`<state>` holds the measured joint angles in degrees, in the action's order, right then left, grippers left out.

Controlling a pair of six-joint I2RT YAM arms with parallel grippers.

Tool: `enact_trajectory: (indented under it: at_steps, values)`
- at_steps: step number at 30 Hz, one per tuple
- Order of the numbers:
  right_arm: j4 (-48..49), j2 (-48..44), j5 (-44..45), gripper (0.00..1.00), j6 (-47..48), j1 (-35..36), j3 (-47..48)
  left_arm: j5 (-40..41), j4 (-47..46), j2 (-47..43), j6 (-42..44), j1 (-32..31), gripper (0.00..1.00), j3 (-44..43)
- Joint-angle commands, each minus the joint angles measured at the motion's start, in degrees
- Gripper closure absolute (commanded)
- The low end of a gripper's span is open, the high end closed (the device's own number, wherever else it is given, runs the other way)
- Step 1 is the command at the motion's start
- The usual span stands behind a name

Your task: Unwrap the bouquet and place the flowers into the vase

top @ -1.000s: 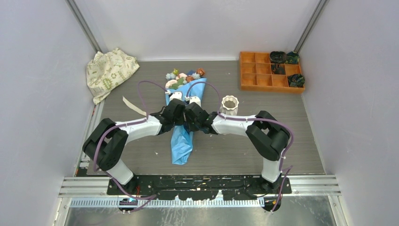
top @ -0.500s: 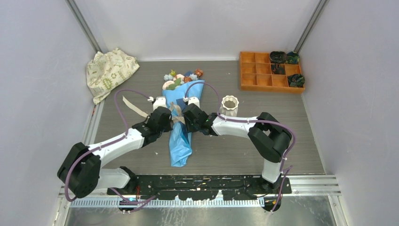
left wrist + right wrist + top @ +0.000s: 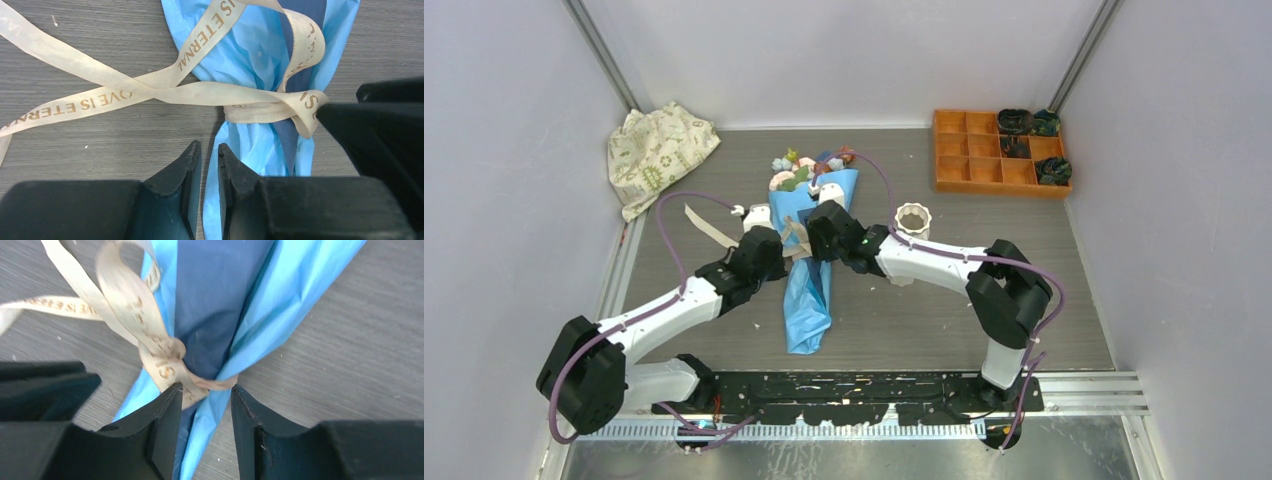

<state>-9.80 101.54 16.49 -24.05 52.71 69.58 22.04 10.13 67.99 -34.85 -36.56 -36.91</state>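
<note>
While the bouquet lies mid-table, flowers toward 12 o'clock and ribbon knotted round it, your left gripper waits at its 9 o'clock (jaws a slit apart, empty). Your right gripper, at 3 o'clock, stands half open astride the knot, gripping nothing.

In the middle of my overhead view I see the bouquet lying flat on the table. It is a cone of bright blue paper, its narrow tail toward the bottom of the frame and its wide mouth toward the top, where the flowers spill out in pale blue, pink-white and rust-orange among green leaves. A beige ribbon with gold lettering is knotted round the cone's waist, one loop by the knot and long tails trailing left. The vase, white, ridged and scallop-rimmed, stands upright just right of the bouquet, not touching it.
</note>
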Motion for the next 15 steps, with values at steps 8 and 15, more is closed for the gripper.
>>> enact_trajectory:
  at_steps: [8, 15]
  values:
    - [0.2, -2.3, 2.8, 0.54, -0.5, -1.9, -0.5, -8.1, -5.0, -3.0, -2.6, 0.3, 0.78, 1.3]
    - [0.0, 1.2, -0.8, 0.55, -2.6, -3.8, 1.3, -14.5, -13.5, -0.6, -5.7, 0.3, 0.78, 5.4]
